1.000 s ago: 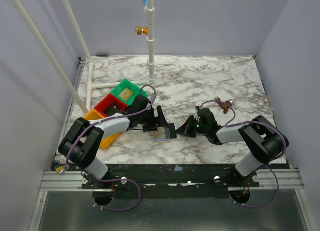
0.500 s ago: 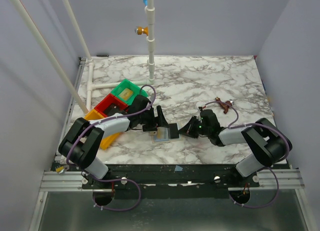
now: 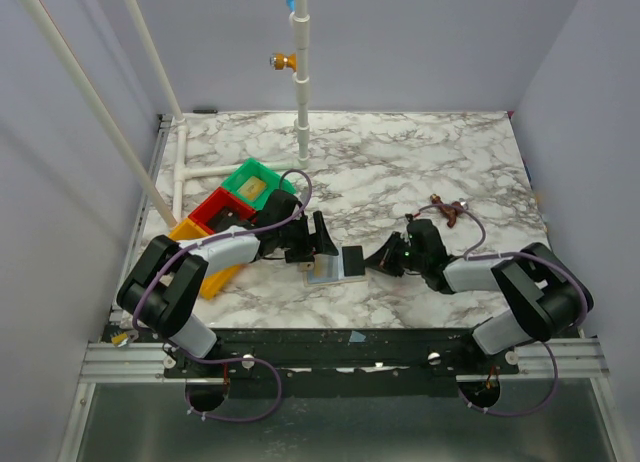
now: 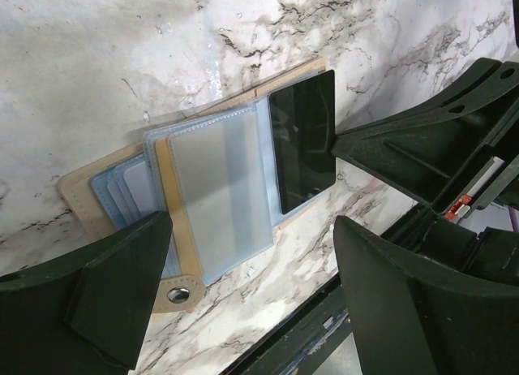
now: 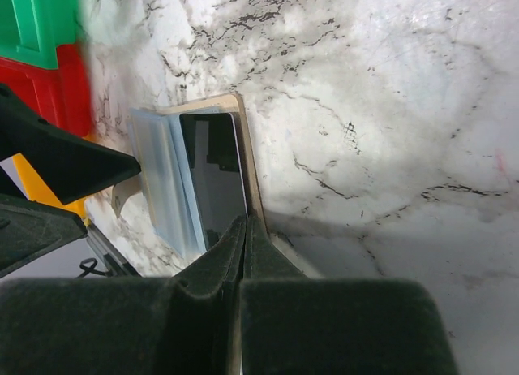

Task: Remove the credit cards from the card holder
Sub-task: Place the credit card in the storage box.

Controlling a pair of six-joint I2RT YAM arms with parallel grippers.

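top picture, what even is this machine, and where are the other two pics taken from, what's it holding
The left arm and right arm are robots bolted to a marble table. The top picture looks down from above and behind them; the other two come from cameras on each wrist. On the table lie an open card holder and coloured trays. The left gripper is open over the holder. The right gripper is shut, apparently pinching a dark card at the holder's edge.
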